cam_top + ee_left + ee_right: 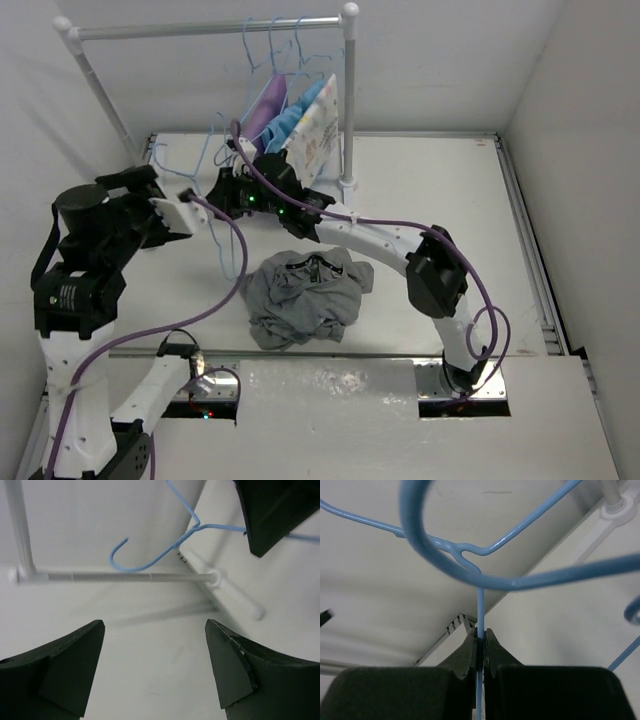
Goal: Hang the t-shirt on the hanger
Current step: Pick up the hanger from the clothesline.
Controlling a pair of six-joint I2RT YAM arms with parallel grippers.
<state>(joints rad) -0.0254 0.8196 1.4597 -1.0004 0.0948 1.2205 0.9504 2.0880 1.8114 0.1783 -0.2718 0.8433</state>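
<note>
The grey t-shirt (300, 293) lies crumpled on the table, in the middle, in front of both grippers. The thin light-blue hanger (208, 150) is held off the table at the far left. My right gripper (225, 190) is shut on one straight wire of the hanger (480, 605) just below its twisted neck, and the hanger's bent end loops close above the camera. My left gripper (195, 200) is open and empty beside it. In the left wrist view the open gripper (155, 625) faces mostly white wall, with the hanger's hook (150, 562) ahead and above it.
A white clothes rack (347, 100) stands at the back, carrying hangers with purple, blue and patterned white garments (300, 120). Its left upright rises from the table ahead of the left gripper. White walls enclose the back and sides.
</note>
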